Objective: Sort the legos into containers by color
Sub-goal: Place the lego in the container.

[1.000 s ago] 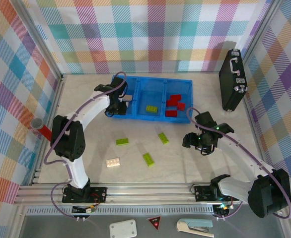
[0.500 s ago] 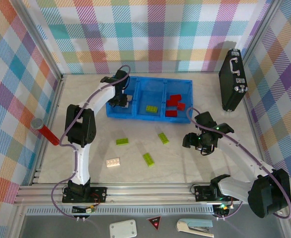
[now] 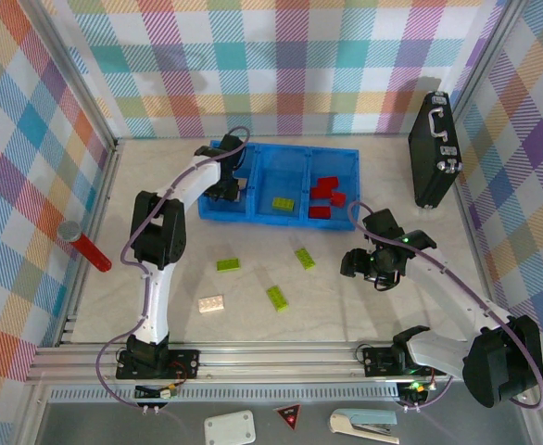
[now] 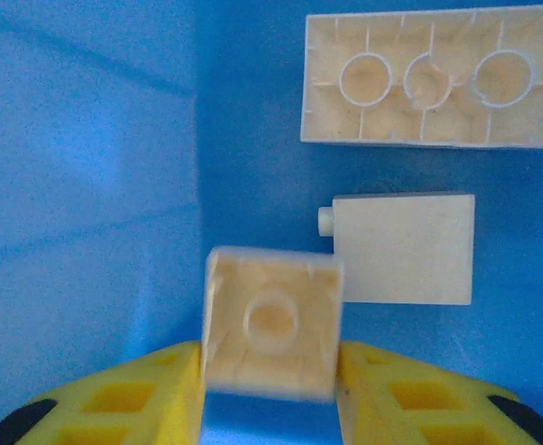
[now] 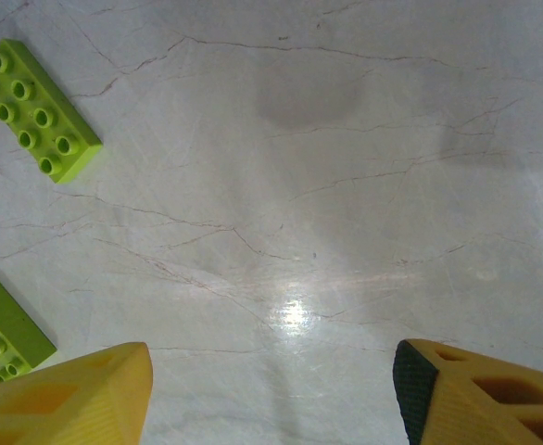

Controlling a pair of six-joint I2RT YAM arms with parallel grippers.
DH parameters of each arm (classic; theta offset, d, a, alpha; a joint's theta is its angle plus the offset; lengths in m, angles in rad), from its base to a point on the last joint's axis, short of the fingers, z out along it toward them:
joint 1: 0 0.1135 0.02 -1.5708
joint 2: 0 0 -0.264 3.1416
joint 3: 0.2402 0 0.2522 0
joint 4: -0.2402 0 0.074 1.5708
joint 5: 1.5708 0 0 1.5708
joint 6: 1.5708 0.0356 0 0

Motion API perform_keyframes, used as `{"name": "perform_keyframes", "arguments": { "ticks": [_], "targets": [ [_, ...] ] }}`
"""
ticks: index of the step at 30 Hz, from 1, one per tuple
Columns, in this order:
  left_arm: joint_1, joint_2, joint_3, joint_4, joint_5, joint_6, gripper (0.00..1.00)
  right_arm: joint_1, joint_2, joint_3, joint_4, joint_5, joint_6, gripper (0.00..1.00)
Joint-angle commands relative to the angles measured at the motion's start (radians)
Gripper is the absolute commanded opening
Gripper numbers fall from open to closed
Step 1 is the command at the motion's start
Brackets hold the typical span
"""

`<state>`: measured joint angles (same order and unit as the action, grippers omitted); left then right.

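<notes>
- The left hand (image 3: pixel 232 189) (image 4: pixel 270 375) is down inside the left compartment of the blue tray (image 3: pixel 290 150); its 2 yellow fingers (image 4: pixel 114 403) are closed on a small cream brick (image 4: pixel 271 334), which shows its hollow underside and sits a little tilted between them.
- On the blue floor of this compartment lie 2 more cream pieces; a long cream brick (image 4: pixel 434 79) is turned upside down, and a short cream brick (image 4: pixel 403 247) lies on its side just beside the held one; whether these 2 touch, I cannot tell.
- The middle compartment holds 1 lime brick (image 3: pixel 283 203); the right compartment holds several red bricks (image 3: pixel 325 195) close together.
- The right hand (image 3: pixel 357 264) (image 5: pixel 271 389) hangs over the bare desk (image 3: pixel 383 176) (image 5: pixel 346 185), near the right end of the tray; its fingers stand wide apart and nothing is between them.
- In the right wrist view, 2 pieces lie on the desk at the left; the upper green brick (image 5: pixel 38 109) has its studs up, and the lower green brick (image 5: pixel 7 326) is cut by the edge.
- From above, 3 green pieces lie loose in front of the tray: the left green brick (image 3: pixel 228 264), the middle green brick (image 3: pixel 304 258) and the near green brick (image 3: pixel 276 297); a loose cream brick (image 3: pixel 211 303) lies to the left of the near one.
- A red cylinder (image 3: pixel 91 248) stands at the left edge of the desk; a black briefcase (image 3: pixel 435 148) stands at the far right.
</notes>
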<state>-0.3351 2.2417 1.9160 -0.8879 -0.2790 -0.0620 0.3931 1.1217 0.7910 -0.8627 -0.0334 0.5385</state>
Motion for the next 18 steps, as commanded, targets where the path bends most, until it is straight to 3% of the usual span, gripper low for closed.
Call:
{"name": "perform_keyframes", "arguments": {
  "ticks": [1, 18],
  "targets": [
    [0.007, 0.007, 0.030, -0.014, -0.005, 0.005, 0.43, 0.006, -0.017, -0.004, -0.029, 0.009, 0.014, 0.70],
    [0.004, -0.136, -0.031, -0.061, 0.098, -0.013, 0.46, 0.006, -0.017, 0.039, -0.036, 0.002, 0.003, 0.70]
  ]
}}
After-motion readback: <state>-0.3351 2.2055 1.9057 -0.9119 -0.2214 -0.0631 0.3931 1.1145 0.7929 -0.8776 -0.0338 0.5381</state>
